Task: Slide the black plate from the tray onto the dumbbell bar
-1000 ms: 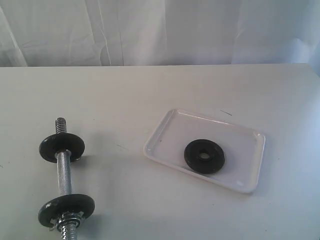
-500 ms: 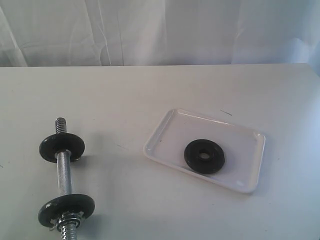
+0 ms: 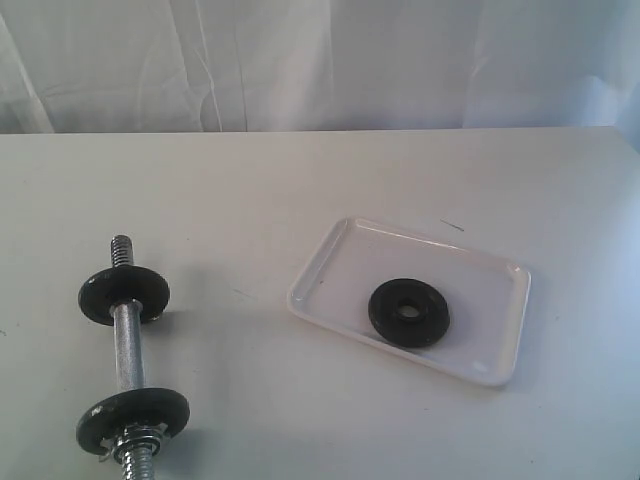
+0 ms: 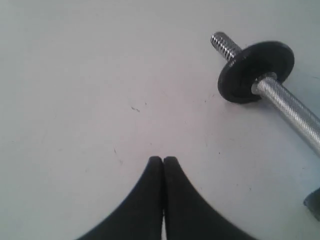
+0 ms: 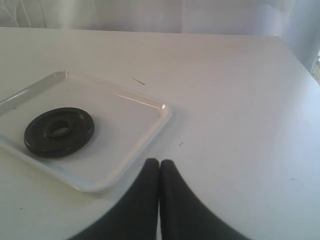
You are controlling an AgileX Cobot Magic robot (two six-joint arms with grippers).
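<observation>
Nothing has shifted since the earlier frames: the black plate [image 3: 408,312] lies flat in the tray [image 3: 482,296], toward 4 o'clock on the worktop [image 3: 300,180], with the dumbbell bar [image 3: 127,345] (two other discs already on it) well apart at 8 o'clock. The left tool [image 4: 163,160] and the right tool [image 5: 159,162] are each pinched closed on nothing.

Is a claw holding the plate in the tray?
No, the plate lies flat in the tray with nothing touching it.

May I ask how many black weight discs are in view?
3: the black plate lies in the tray; two more sit on the dumbbell bar, a far disc and a near disc. None seems hidden.
</observation>
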